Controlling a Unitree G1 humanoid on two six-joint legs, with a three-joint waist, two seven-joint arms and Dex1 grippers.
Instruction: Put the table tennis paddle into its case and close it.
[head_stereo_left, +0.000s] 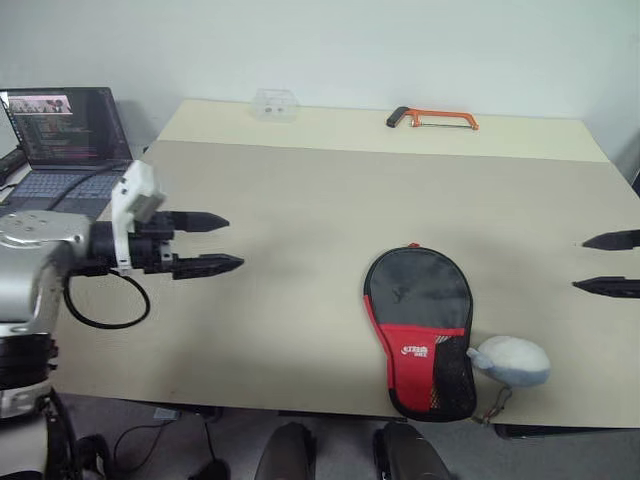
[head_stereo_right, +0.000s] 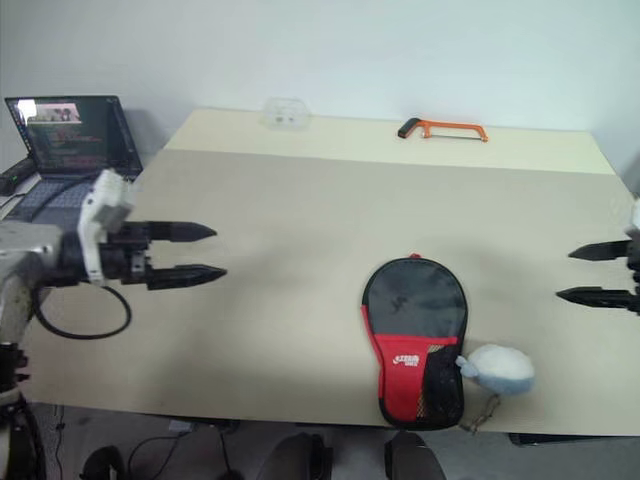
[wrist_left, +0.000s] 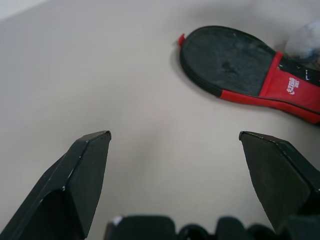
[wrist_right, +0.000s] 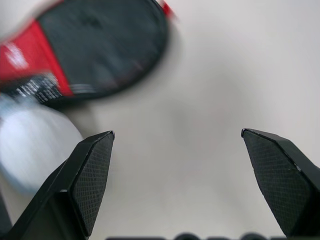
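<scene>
Case (head_stereo_left: 420, 325) flat on beige table (head_stereo_left: 300, 250), near the front edge, right of centre; round black end toward the far side, narrow end toward the front. Red panel (head_stereo_left: 415, 350) with white logo across the lower half; lettering too small to read. Black mesh pocket (head_stereo_left: 455, 375) beside the panel on the right. Small red tab at the round end's tip. Grey-white fluffy ball charm (head_stereo_left: 512, 360) just beside the case's lower right, joined by a short chain near the table edge. Case outline closed all round; table tennis paddle itself not discernible, whether inside cannot be told. Left gripper (head_stereo_left: 228, 243) above the table's left part, well apart from the case, fingers spread wide, nothing between them. Right gripper (head_stereo_left: 607, 263) at the right edge, fingertips pointing toward the case, also spread wide and empty. Orange hacksaw (head_stereo_left: 433, 119) at the far edge of the table, well apart from the case. Small clear container (head_stereo_left: 276, 103) at the far edge, left of the hacksaw. Open laptop (head_stereo_left: 65, 140) off the table's left side, screen lit, text unreadable. Nothing between either gripper and the case.
</scene>
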